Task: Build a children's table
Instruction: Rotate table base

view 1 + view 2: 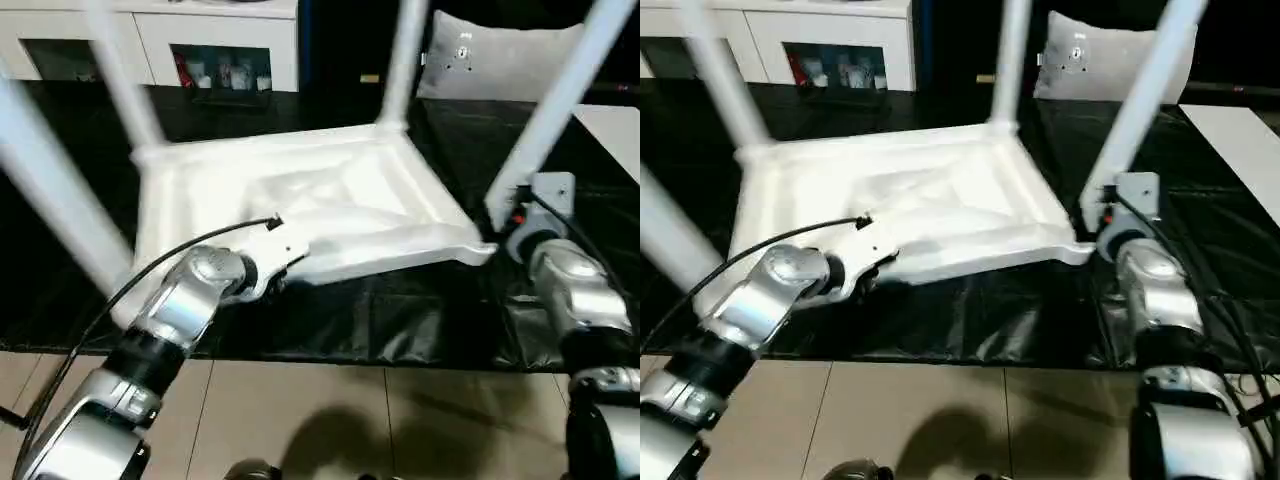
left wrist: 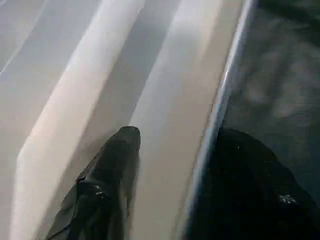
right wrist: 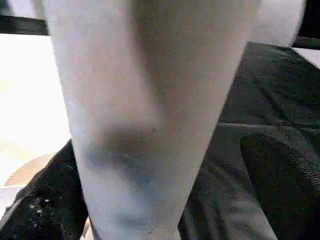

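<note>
On a black sheet (image 1: 400, 320) before white cabinets (image 1: 215, 40), the table (image 1: 300, 215) lay upside down, legs up. The left gripper (image 2: 165, 165) clasped its near rim; the right gripper (image 3: 165, 200) straddled a leg (image 3: 150, 115), jaws wide.

A black, glossy sheet (image 1: 400, 320) is spread over the supporting surface, and beige floor tiles (image 1: 330, 410) are seen at its near edge. The children's table (image 1: 300, 200) is laid upside down on the sheet (its legs pointing up). A white pillow (image 1: 490, 60) is seen at the far side.
</note>
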{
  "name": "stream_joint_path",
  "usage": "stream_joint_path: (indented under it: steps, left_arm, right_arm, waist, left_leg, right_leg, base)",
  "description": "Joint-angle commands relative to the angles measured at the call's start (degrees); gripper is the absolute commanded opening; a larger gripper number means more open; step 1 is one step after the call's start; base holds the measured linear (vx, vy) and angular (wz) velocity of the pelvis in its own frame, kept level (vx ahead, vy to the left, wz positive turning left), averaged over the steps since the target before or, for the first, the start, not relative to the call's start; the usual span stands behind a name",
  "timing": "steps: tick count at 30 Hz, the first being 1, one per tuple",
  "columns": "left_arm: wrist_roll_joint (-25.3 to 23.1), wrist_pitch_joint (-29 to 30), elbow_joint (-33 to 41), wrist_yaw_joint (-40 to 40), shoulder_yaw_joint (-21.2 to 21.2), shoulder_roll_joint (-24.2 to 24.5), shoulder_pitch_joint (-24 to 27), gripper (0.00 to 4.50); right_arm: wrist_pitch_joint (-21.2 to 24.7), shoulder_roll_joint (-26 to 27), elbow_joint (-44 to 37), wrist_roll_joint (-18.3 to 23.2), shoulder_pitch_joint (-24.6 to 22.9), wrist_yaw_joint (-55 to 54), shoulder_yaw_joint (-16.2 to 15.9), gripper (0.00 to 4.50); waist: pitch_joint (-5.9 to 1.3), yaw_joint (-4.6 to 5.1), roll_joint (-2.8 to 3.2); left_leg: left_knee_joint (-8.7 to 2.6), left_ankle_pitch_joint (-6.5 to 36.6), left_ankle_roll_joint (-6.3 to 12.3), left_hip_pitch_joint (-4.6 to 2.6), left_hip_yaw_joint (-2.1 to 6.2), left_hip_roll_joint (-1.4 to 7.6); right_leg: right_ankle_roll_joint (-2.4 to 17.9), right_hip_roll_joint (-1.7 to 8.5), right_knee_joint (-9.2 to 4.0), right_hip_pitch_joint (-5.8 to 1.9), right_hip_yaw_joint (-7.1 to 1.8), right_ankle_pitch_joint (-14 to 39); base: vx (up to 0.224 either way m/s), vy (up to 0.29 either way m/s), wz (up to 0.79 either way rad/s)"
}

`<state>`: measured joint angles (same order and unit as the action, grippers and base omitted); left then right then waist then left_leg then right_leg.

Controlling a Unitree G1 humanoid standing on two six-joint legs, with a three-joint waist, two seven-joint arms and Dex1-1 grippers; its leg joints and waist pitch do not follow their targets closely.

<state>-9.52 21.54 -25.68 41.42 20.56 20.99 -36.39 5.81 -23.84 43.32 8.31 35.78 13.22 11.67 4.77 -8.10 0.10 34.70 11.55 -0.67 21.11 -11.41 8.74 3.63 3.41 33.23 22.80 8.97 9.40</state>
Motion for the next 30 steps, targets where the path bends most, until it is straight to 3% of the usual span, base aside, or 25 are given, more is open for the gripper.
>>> stream_joint_path:
  steps: [1, 3, 10, 11, 18, 21, 22, 25, 26, 28, 30]
  left_arm:
    - [-1.83, -1.55, -2.41, -3.31, -1.12, -0.25, -1.39, 2.7]
    - [-1.96, -2.44, -3.37, -4.45, -1.23, -0.63, -1.54, 2.7]
    - [0.32, -4.68, -2.98, -5.35, -2.84, -2.58, -0.02, 2.7]
    - [2.11, -5.13, -1.11, -5.7, -4.03, -3.55, 1.74, 2.7]
    - [8.81, -6.49, 10.16, -10.24, -11.55, -7.26, 9.76, 2.7]
    - [11.08, -3.69, 15.17, -11.46, -14.23, -8.34, 12.8, 3.0]
    - [11.74, -2.3, 18.1, -12.19, -15.35, -8.67, 14.57, 3.09]
    - [12.51, 2.03, 27.84, -16.12, -18.79, -9.79, 20.66, 3.28]
    - [12.51, 2.03, 27.84, -16.12, -18.79, -9.79, 20.66, 3.48]
    - [12.34, 4.32, 33.72, -19.04, -20.53, -10.36, 25.1, 3.62]
    - [12.61, 6.02, 36.34, -20.14, -21.37, -10.81, 27.29, 3.73]
  right_arm:
    - [1.09, -2.44, -0.27, -1.06, -1.33, -2.51, 2.37, 4.5]
    - [1.33, -2.69, -0.73, -1.04, -1.83, -2.84, 2.52, 4.5]
    - [0.79, -2.64, -2.54, -0.17, -2.49, -1.13, 2.16, 4.5]
    - [0.67, -2.55, -3.49, 0.37, -2.54, -0.34, 2.0, 4.5]
    - [3.7, -0.8, -13.98, 1.98, -8.0, -1.96, 2.92, 4.5]
    - [6.24, 0.32, -20.31, 2.89, -11.43, -2.59, 3.25, 4.5]
    - [7.81, 0.94, -23.9, 3.36, -13.48, -2.99, 3.35, 4.5]
    - [13.34, 2.56, -35.29, 4.75, -20.26, -4.62, 3.25, 4.5]
    - [13.34, 2.56, -35.29, 4.75, -20.26, -4.62, 3.25, 4.5]
    - [16.94, 3.21, -41.93, 5.46, -24.16, -5.08, 2.72, 4.5]
    - [18.37, 3.13, -44.91, 5.37, -26.14, -4.68, 1.71, 4.5]
  waist:
    - [-4.45, 0.74, -0.58]
    - [-4.6, 0.77, -0.69]
    - [-4.55, 1.26, -0.84]
    - [-4.37, 1.41, -0.61]
    - [-4.06, 2.07, -0.88]
    - [-3.59, 2.25, -0.9]
    - [-3.31, 2.5, -0.84]
    - [-3.15, 2.82, -0.46]
    - [-3.1, 3.13, -0.6]
    - [-2.68, 3.29, -0.39]
    - [-2.09, 3.38, -0.48]
  left_leg:
    - [-3.73, 4.65, 4.44, -1.12, 2.68, 5.36]
    - [-3.67, 3.85, 4.72, -0.94, 2.78, 5.49]
    - [-3.52, 3.59, 6.03, -0.6, 2.68, 5.25]
    - [-3.55, 3.98, 6.05, -0.61, 2.71, 5.32]
    - [-3.64, 4.08, 7.22, -0.45, 2.68, 5.45]
    - [-3.83, 5.65, 6.92, -0.5, 2.68, 5.28]
    - [-4.07, 7.4, 5.95, -0.61, 2.81, 5.62]
    - [-4.36, 7.81, 5.6, -0.51, 3.1, 5.81]
    - [-4.44, 8.03, 5.9, -0.47, 3.12, 5.92]
    - [-4.38, 9.98, 5.68, -0.59, 2.94, 5.23]
    - [-4.46, 12.3, 4.77, -0.76, 2.91, 4.95]
  right_leg:
    - [4.64, 7.31, -4.45, -3.3, -5.14, 15.81]
    - [5.06, 7.41, -3.98, -3.46, -5.14, 14.07]
    - [5.83, 7.51, -4.13, -3.59, -4.92, 13.88]
    - [5.9, 7.45, -4.18, -3.46, -4.91, 14.16]
    - [6.46, 7.37, -4.17, -3.42, -4.97, 13.54]
    - [5.06, 7.26, -4.91, -3.25, -4.81, 17.59]
    - [3.7, 7.31, -5.26, -3.24, -4.87, 20.11]
    - [3.07, 7.07, -5.11, -3.12, -4.94, 19.29]
    - [3.18, 7.0, -5.23, -2.94, -4.94, 18.45]
    - [2.25, 6.89, -5.86, -2.77, -4.77, 21.97]
    - [-0.14, 6.79, -6.82, -2.54, -4.48, 27.56]
  base:
    - [0.0, 0.0, 0.0]
    - [0.0, 0.0, 0.0]
    - [0.0, 0.0, 0.0]
    - [0.0, 0.0, 0.0]
    - [0.0, 0.0, 0.0]
    - [0.0, 0.0, 0.0]
    - [0.0, 0.0, 0.0]
    - [0.0, 0.0, 0.0]
    - [0.0, 0.0, 0.0]
    - [0.0, 0.0, 0.0]
    - [0.0, 0.0, 0.0]
